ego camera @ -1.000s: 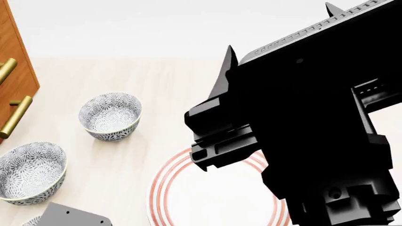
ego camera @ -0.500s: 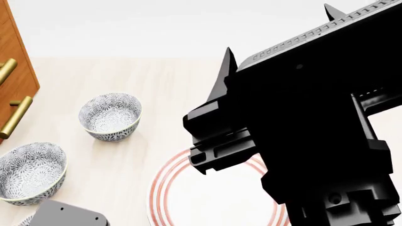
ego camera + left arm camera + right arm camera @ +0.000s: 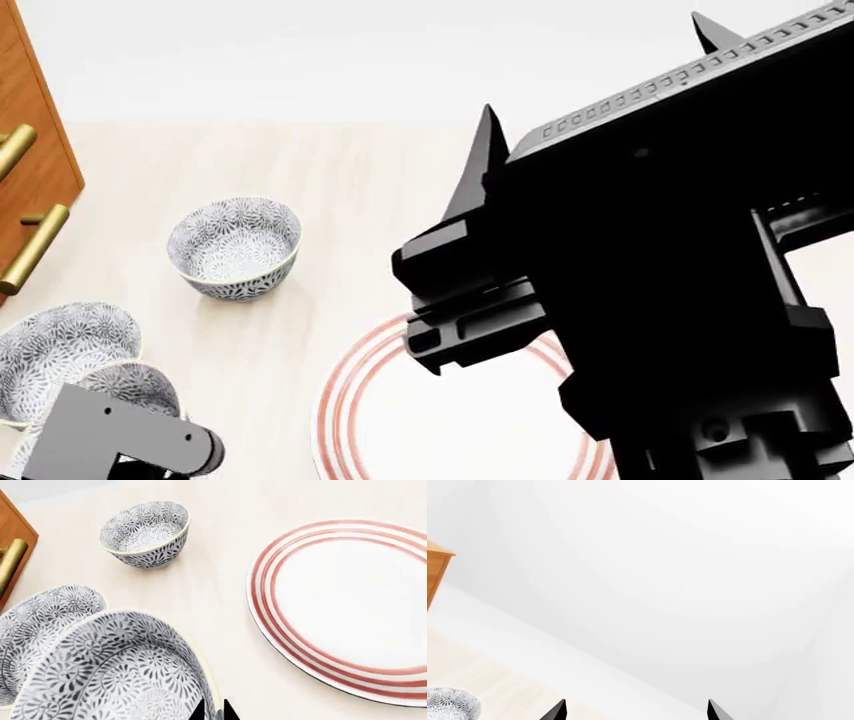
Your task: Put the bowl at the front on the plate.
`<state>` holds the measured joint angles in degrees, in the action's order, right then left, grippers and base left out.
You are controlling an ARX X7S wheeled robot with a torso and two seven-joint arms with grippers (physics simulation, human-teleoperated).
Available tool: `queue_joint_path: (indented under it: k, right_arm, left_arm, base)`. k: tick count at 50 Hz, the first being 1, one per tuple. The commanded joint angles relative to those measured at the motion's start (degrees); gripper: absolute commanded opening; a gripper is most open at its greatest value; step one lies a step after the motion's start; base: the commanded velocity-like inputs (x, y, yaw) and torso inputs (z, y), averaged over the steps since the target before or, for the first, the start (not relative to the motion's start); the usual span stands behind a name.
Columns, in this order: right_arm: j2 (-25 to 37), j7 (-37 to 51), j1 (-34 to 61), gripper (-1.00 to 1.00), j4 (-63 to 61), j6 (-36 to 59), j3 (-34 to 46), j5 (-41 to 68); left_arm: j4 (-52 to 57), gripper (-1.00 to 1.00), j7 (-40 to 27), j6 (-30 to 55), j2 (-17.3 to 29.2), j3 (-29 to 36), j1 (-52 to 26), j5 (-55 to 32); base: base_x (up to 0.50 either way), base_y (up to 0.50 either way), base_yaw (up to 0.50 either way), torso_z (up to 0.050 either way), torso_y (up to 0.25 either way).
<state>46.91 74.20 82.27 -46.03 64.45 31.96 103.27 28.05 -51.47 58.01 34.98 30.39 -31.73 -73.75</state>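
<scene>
Patterned bowl [image 3: 113, 675] rim pinched in left fingers [image 3: 213, 711]; right fingers [image 3: 635, 711] wide.

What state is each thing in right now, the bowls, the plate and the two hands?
Front bowl: empty, gripped at its rim, seemingly lifted off the table.
Left hand: closed on the front bowl's rim.
Middle bowl: upright on the table, empty.
Far bowl: upright on the table, empty.
Plate: flat on the table, nothing on it.
Right hand: open, holding nothing.
</scene>
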Motion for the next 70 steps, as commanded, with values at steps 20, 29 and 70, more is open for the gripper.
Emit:
queue_joint_path:
  k: [20, 29, 70]
  right_arm:
    - [2.83, 1.93, 2.31, 1.0, -1.43, -1.35, -1.15, 2.41]
    - [4.3, 1.86, 2.58, 1.0, -2.01, -1.88, -1.99, 2.95]
    - [6.13, 0.53, 0.06, 1.0, -4.33, -3.9, -3.48, 1.14]
  left_arm:
    - [7.54, -1.0, 3.84, -3.36, 1.08, 2.11, -3.1, 8.46]
    - [7.72, -1.0, 7.56, -5.32, 1.15, 3.63, -5.23, 12.99]
    - [3.15, -1.0, 13.63, 5.54, -2.58, 8.9, -22.15, 9.94]
  base:
    - [0.0, 0.0, 0.0, 0.0, 0.0]
    - [0.0, 0.0, 0.0, 0.0, 0.0]
    - [0.0, 0.0, 0.0, 0.0, 0.0]
